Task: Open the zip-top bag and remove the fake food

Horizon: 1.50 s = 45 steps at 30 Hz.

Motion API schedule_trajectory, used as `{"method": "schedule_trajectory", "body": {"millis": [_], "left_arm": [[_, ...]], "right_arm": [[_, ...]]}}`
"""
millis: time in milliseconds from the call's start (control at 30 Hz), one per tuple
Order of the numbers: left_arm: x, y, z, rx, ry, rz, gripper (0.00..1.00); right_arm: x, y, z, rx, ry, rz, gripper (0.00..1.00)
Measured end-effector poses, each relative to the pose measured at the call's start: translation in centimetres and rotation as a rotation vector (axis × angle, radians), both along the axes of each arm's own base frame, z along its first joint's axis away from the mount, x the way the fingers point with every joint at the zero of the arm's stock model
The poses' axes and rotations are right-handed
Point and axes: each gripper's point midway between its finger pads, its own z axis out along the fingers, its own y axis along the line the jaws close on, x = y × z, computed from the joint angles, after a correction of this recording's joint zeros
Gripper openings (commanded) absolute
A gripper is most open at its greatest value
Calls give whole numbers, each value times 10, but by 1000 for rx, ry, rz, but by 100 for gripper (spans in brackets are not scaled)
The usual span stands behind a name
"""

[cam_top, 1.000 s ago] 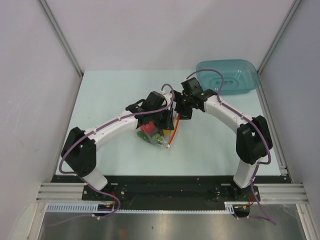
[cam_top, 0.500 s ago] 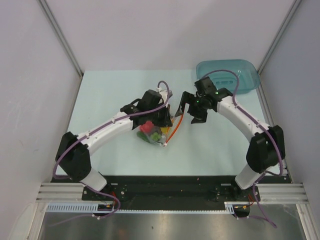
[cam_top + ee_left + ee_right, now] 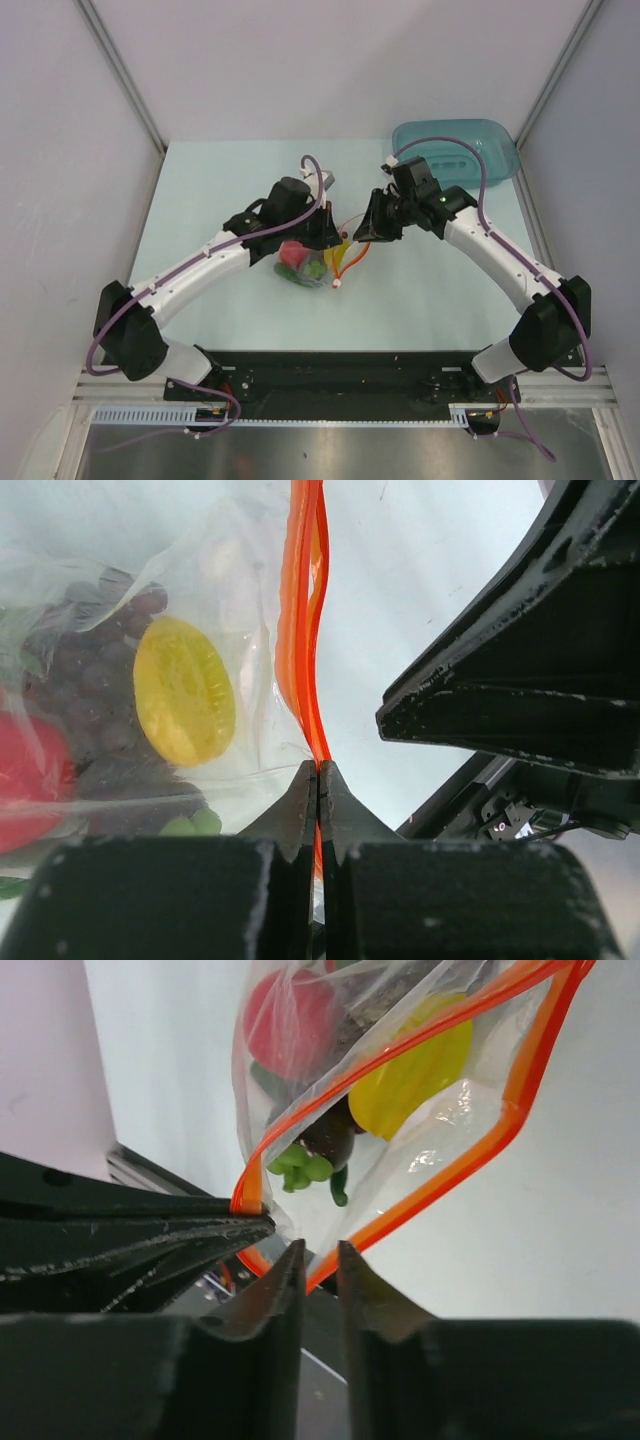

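Change: a second ago the two grippers were huddled together over the bag. They now stand slightly apart, and the zipper strip [image 3: 515, 1100], which ran as one thin line, has spread into an open loop between them.
Meaning: the mouth looks open, so the opening step seems largely done. None of the food is out yet, so the removal is still to come.
Left gripper [image 3: 318, 775]: the jaws are pressed tight together, pinching one lip of the orange strip right at the tips.
Right gripper [image 3: 318, 1258]: the jaws are narrow, and the other lip runs into the slim gap between the tips. It is not clamped there yet; the jaws are still closing.
Zip-top bag [image 3: 450, 1140]: it hangs between and just ahead of both grippers, held by one lip, with the pouch sagging away from the fingertips. It is clear and crinkly, and its orange-red rim is bowed wide.
Slider tab [image 3: 337, 285]: a small white piece at the end of the strip farthest from both grippers.
Fake food [image 3: 410, 1080]: all of it is inside, bunched just beyond the mouth. A red fruit [image 3: 290, 1020] lies deepest, a yellow lemon piece [image 3: 185, 690] sits against the strip, a dark grape bunch [image 3: 95, 680] is behind it, and a green vegetable [image 3: 300, 1165] is nearest the right fingertips.
Tray [image 3: 500, 135]: teal, well behind the right gripper on the table [image 3: 420, 290].
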Motion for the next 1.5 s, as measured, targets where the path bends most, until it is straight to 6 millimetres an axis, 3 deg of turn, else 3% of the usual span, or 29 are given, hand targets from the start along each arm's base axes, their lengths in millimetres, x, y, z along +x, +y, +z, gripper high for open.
{"method": "schedule_trajectory", "body": {"millis": [167,333,467,600,900,1067,1167,1267,1333,1500], "left_arm": [[0,0,0,-22,-6,9,0],[-4,-2,-2,-56,13,13,0],[-4,-6,1,-83,16,9,0],[-3,-7,1,-92,25,18,0],[-2,-9,-7,-82,48,27,0],[-1,-6,-9,-65,44,31,0],[-1,-4,-12,-51,40,30,0],[-2,-3,-14,-37,35,20,0],[-3,-1,-18,-26,37,15,0],[-10,3,-33,2,63,0,0]], "right_arm": [[4,7,-6,17,-3,-19,17],[10,23,-31,25,36,-17,15],[17,31,-59,12,66,-17,0],[23,36,-84,9,70,-40,0],[31,49,-113,10,5,-84,1],[24,34,-146,-72,56,-121,3],[21,18,-154,-137,65,-143,9],[14,6,-157,-194,72,-143,23],[12,3,-155,-205,61,-131,30],[7,6,-156,-190,54,-102,37]]}}
